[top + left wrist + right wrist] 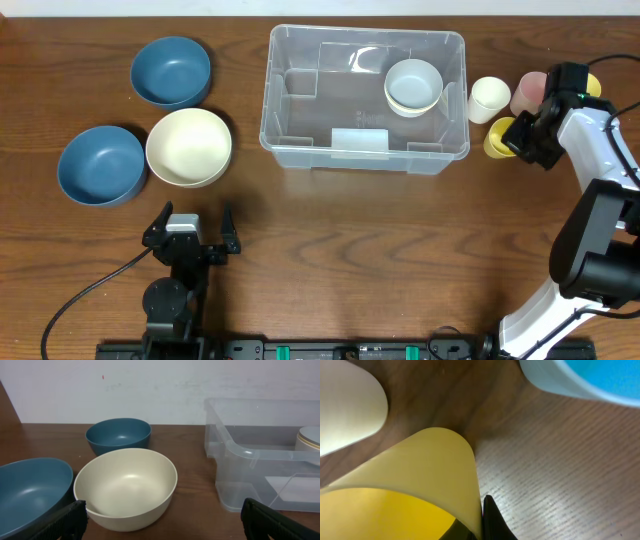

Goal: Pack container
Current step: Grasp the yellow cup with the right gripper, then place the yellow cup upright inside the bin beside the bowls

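Place: robot lab, test bench.
Rig: left arm [175, 265] & right arm [600, 170] mounted at desk [330, 230] edge, on rail [340, 350]; cable [80, 300] left loose.
Backdrop: bare white wall [150, 385].
Props: bowls [188, 147], cups [489, 99], clear container [300, 140] laid out.

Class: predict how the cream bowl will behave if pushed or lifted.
The cream bowl looks rigid and probably light, given its thin rim. Its glossy surface may slip in a pinch. Being wide and low, it should slide rather than tip.

The clear container [318, 112] sits far centre on the tabletop [350, 250], a white bowl [413, 86] inside at its right. Further right, the right gripper [514, 136] grips a yellow cup [496, 141].
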Tool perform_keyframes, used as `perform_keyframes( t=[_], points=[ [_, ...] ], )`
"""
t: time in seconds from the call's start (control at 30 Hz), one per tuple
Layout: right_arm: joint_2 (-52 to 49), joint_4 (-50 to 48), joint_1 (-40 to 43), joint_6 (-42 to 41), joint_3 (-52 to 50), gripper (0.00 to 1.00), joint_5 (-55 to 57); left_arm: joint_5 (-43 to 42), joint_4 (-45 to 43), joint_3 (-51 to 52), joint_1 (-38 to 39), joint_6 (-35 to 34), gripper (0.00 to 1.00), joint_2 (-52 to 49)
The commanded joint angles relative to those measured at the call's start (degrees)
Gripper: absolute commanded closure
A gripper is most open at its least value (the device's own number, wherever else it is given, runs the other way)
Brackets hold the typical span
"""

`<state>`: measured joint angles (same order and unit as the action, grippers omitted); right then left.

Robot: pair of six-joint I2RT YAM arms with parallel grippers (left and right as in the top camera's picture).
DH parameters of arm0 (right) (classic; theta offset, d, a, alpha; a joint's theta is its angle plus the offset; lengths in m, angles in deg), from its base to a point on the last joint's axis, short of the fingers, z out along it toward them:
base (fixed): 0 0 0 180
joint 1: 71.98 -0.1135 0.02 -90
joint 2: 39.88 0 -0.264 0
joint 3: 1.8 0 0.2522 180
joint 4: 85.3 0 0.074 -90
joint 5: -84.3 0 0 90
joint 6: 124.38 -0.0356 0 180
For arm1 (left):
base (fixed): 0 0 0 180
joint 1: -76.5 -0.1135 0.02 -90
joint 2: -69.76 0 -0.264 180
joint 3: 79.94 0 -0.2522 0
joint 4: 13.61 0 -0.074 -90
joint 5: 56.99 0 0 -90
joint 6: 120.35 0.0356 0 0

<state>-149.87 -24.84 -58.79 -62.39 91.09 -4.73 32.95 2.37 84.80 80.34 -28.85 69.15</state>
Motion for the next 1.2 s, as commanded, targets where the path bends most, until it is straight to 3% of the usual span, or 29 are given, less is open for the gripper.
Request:
perform_keyframes(
  t=[0.0,0.33,0.63,0.9,1.17],
  points=[
    [2.16,2.21,0.33,1.33,-0.04,0.99,0.48,0.48,2.01,1.27,-0.33,0.55,0.02,0.33],
    [25.97,6.34,0.17,3.87,-0.04,0.99,-1.16,0.48,2.01,1.27,-0.33,0.55,0.02,0.33],
    [42.77,-0.9,-8.07,9.6,-0.04,0.99,-9.38,0.48,2.01,1.27,-0.33,0.55,0.02,0.33],
    [37.05,-5.84,-23.93,9.92,-0.07,0.99,-3.23,0.48,2.01,1.27,-0.33,0.55,0.02,0.33],
    [21.88,-9.75,-31.47,10.54,-0.07,0.99,2.82,0.48,2.01,1.27,-0.33,0.55,0.02,0.33]
  ],
)
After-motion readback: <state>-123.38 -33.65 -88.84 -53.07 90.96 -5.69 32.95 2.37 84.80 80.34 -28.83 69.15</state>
